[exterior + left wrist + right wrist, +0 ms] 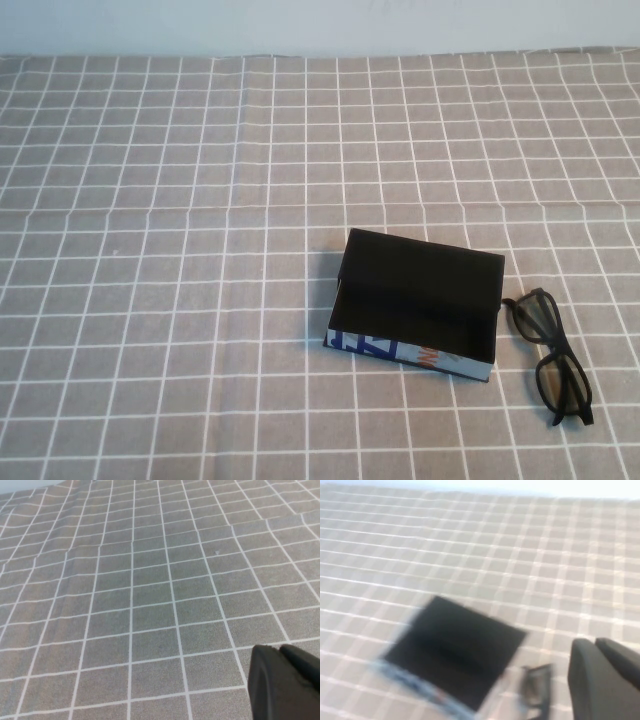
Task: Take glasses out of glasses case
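Note:
The glasses case (420, 300) lies open on the checked cloth, right of centre, with a black interior that looks empty. Its white side with blue and orange print faces the front edge. The black glasses (555, 360) lie on the cloth just right of the case, arms folded, touching or nearly touching its right corner. Neither gripper shows in the high view. My right gripper (594, 642) hangs above the cloth, apart from the case (455, 650) and glasses (536, 685), fingers together and empty. My left gripper (280, 649) is over bare cloth, fingers together and empty.
The grey cloth with white grid lines (200, 250) covers the whole table. A pale wall (320, 25) runs along the far edge. A fold crosses the cloth (150, 210) behind the case.

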Available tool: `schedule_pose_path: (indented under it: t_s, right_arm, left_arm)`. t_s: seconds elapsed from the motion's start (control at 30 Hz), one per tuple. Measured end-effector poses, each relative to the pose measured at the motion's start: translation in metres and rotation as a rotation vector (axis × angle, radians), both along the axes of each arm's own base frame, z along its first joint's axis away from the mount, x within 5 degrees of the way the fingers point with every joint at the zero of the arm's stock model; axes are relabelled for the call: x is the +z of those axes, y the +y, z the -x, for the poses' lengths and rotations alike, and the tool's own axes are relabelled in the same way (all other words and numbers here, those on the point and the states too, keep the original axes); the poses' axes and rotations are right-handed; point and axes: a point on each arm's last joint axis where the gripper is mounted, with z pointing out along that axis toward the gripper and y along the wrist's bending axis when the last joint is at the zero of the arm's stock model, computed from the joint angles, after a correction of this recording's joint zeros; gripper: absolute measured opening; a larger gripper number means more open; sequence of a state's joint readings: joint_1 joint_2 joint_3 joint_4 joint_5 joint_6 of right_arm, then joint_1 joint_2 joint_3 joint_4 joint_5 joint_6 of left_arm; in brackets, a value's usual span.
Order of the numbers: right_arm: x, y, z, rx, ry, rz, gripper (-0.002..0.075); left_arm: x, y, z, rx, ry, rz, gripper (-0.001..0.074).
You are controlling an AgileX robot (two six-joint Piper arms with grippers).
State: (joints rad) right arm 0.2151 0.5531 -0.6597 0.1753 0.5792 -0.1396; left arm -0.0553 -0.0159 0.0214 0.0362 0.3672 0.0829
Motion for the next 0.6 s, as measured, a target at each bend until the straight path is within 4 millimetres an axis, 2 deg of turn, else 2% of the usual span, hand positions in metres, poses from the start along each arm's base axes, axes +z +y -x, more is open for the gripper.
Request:
schedule_pose_path:
  t_s: [0.17, 0.37, 0.5, 0.6]
  right_arm:
    - [-0.031, -0.009, 0.011, -0.06, -0.167, 0.025, -0.0018]
    - [-0.088, -0.017, 0.025, -0.119, -0.314, -0.032, -0.0018]
    - [-0.122, -0.021, 0.031, -0.164, -0.291, -0.05, -0.0018]
    - [-0.136, -0.027, 0.035, -0.244, -0.295, -0.038, -0.0018]
  left_arm:
    - [0.0, 0.0, 0.0, 0.0, 0.0, 0.0, -0.0004]
    - [0.0, 0.0, 0.0, 0.0, 0.0, 0.0, -0.0004]
    - [0.0, 0.0, 0.0, 0.0, 0.0, 0.0, -0.0004]
    - [0.0, 0.0, 0.0, 0.0, 0.0, 0.0, -0.0004]
